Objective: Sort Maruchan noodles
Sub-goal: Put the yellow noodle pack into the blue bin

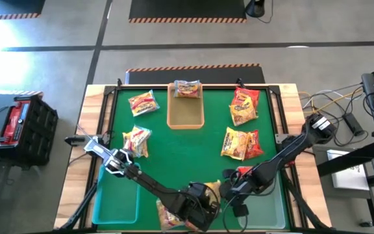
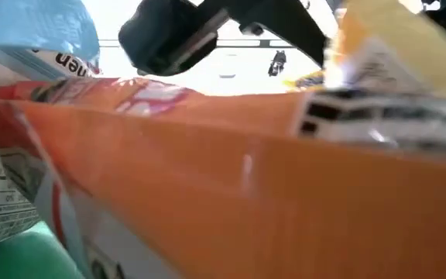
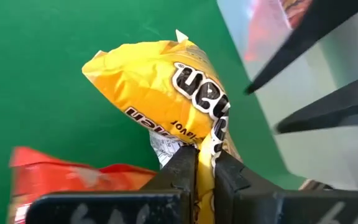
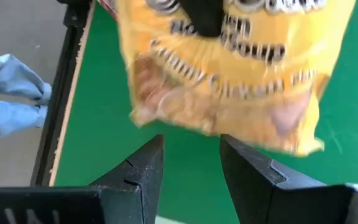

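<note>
Noodle packets lying scattered over the green tabletop, one sitting at the far end of the tan tray. Left gripper pinching a yellow packet by its edge, near the front edge of the tabletop. Right gripper hanging just beside, fingers parted, gripping nothing.

Open green mat mid-table; packets crowd its right side.
</note>
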`<state>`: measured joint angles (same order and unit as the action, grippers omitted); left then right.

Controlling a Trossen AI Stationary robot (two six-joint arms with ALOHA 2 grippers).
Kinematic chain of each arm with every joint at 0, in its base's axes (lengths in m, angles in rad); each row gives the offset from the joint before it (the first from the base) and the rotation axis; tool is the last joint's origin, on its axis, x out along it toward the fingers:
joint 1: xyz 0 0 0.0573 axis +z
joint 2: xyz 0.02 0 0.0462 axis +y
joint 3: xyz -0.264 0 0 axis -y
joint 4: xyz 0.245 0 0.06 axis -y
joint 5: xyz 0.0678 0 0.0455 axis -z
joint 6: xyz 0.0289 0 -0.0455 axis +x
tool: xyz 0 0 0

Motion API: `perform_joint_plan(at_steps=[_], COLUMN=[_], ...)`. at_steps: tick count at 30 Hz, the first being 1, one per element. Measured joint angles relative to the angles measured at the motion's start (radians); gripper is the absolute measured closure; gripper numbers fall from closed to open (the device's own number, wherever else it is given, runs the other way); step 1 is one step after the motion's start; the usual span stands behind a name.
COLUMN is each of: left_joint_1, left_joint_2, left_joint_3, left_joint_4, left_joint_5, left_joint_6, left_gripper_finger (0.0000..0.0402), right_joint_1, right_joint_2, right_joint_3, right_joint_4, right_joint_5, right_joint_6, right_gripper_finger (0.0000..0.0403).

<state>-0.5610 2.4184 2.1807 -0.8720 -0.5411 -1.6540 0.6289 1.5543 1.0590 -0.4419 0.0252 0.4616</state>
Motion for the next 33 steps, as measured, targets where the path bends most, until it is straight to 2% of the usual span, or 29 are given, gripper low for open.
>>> perform_joint_plan(at_steps=[9,14,21,27,33], left_joint_1=[-0.001,0.004,0.02,0.044,0.051], left_joint_2=[0.0,-0.049,-0.144,-0.308,-0.556], left_joint_3=[0.17,0.154,0.165,0.075,-0.199], left_joint_4=[-0.307,-0.397,-0.693,-0.697,-0.701], left_joint_5=[-0.043,-0.083,-0.061,-0.026,0.062], left_joint_6=[0.032,0.066,0.158,0.364,0.518], left_gripper_finger=[0.04,0.0401,0.0401,0.0401,0.0401], right_joint_1=[-0.001,-0.005,-0.006,-0.006,-0.006], right_joint_2=[-0.127,-0.167,-0.179,-0.145,-0.109], right_joint_3=[0.0,0.0,0.0,0.0,-0.001], right_joint_4=[-0.002,-0.005,-0.003,-0.001,0.001], right_joint_5=[0.004,0.031,0.032,0.032,0.031], right_joint_6=[-0.016,-0.029,-0.069,-0.083,-0.083], right_gripper_finger=[0.0257,0.0257,0.0257,0.0257,0.0257])
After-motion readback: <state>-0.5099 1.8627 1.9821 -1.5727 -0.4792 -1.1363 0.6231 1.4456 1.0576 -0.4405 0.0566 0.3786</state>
